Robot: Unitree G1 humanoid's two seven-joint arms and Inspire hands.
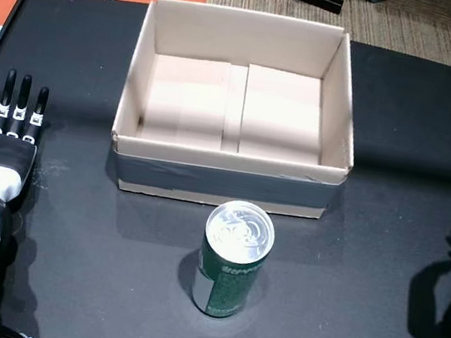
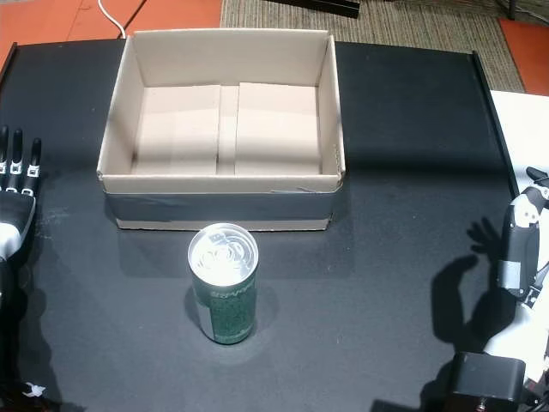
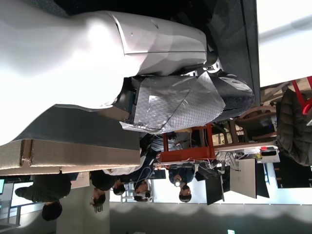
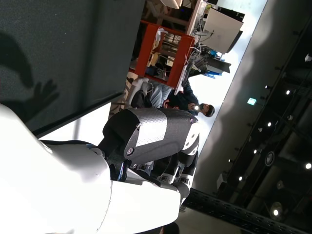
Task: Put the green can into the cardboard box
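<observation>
1. The green aluminium can [image 1: 233, 261] stands upright on the black surface [image 1: 380, 266], just near of the open brown cardboard box [image 1: 229, 163], untouched.
2. The left hand [image 1: 6, 126] hovers at the left edge, fingers spread, holding nothing.
3. The right hand [image 2: 521, 249] hovers at the right edge; it is about half spread.
4. By my judgement the reach has not begun; next comes a side grasp, then a lift over the near wall.
5. The can's pale lettering is too blurred to read.

The picture is upside down. The left hand [image 3: 161, 78] fills the upper part: white shell and a grey, textured back plate, its fingers hidden. Beside it runs the cardboard box [image 3: 73, 151] wall with dark tape. Beyond are seated people [image 3: 141, 180], a red rack [image 3: 187, 146] and a dark table [image 3: 234, 34]
</observation>
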